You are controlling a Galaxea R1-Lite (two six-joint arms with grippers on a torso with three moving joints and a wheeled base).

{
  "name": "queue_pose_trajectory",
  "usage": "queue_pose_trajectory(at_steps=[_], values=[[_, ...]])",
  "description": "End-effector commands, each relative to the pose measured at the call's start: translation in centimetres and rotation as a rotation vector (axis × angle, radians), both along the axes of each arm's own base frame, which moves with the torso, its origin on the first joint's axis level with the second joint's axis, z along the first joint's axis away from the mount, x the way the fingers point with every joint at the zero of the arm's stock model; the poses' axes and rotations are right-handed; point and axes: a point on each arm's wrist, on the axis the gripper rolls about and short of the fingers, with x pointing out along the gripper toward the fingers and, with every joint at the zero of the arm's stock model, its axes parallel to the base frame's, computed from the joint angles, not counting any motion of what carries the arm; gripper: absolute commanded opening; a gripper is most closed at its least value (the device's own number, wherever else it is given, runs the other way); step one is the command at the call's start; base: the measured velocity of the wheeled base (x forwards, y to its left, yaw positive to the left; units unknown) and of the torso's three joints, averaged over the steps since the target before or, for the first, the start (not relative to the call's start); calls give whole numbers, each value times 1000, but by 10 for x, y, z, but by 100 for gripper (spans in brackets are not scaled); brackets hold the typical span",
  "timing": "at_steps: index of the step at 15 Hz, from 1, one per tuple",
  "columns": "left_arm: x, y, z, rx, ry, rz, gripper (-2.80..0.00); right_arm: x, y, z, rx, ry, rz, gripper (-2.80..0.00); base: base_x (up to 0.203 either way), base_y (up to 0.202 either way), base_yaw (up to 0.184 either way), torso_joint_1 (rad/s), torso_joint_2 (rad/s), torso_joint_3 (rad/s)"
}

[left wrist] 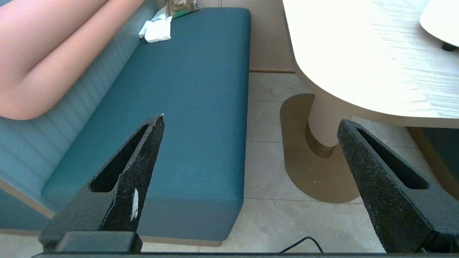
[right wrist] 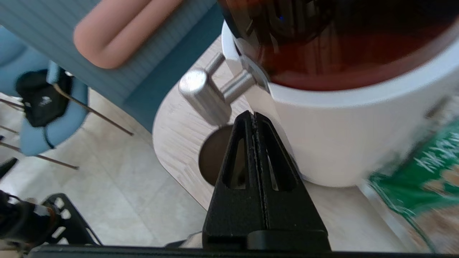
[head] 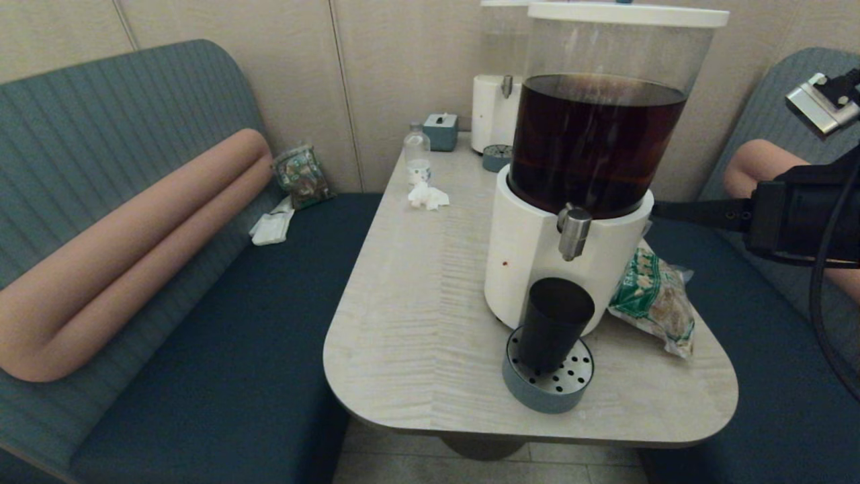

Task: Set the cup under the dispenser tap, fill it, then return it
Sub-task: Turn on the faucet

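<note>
The print on the green snack bag (head: 650, 300) is unreadable.

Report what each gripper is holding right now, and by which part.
Nothing is held. The right gripper is shut on itself beside the dispenser tap; the left gripper hangs open beside the table. The cup stands free under the tap.

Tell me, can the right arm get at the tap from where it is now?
Probably yes. The right gripper, fingers shut and empty, is right beside the tap, with nothing between them. The cup stands on the drip tray below it, clear of the approach. The left gripper hangs open off the table.
</note>
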Motion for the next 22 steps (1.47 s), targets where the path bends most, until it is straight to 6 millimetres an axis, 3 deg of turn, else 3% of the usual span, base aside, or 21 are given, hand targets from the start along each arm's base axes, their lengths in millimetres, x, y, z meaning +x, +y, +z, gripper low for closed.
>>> queue_pose_trajectory(at_steps=[1, 8, 22], values=[[0, 0, 0, 0, 1, 0, 0, 16, 7, -5, 14, 24, 20, -280, 0, 0, 0, 0, 0, 0], [0, 0, 0, 0, 1, 0, 0, 44, 25, -4, 19, 19, 63, -280, 0, 0, 0, 0, 0, 0], [0, 0, 0, 0, 1, 0, 0, 60, 52, -19, 16, 45, 132, -280, 0, 0, 0, 0, 0, 0]])
